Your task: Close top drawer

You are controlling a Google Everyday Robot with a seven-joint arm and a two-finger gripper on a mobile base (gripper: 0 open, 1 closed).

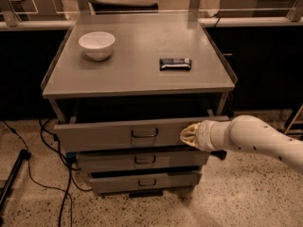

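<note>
The top drawer [104, 135] is the widest grey metal drawer of the cabinet, with a small dark wire handle [144, 134] at its centre. It stands pulled out a little from the cabinet, with a dark gap showing behind its front. My gripper [186, 135] comes in from the right on a white arm [255, 138]. Its tip rests against the right part of the drawer front, to the right of the handle.
Two narrower grey drawers [142, 161] [144, 181] sit below. On the cabinet top [142, 79] stand a white bowl [96, 45] and a dark wrapped bar [175, 64]. Black cables [52, 141] lie on the speckled floor at left. Dark cabinets stand behind.
</note>
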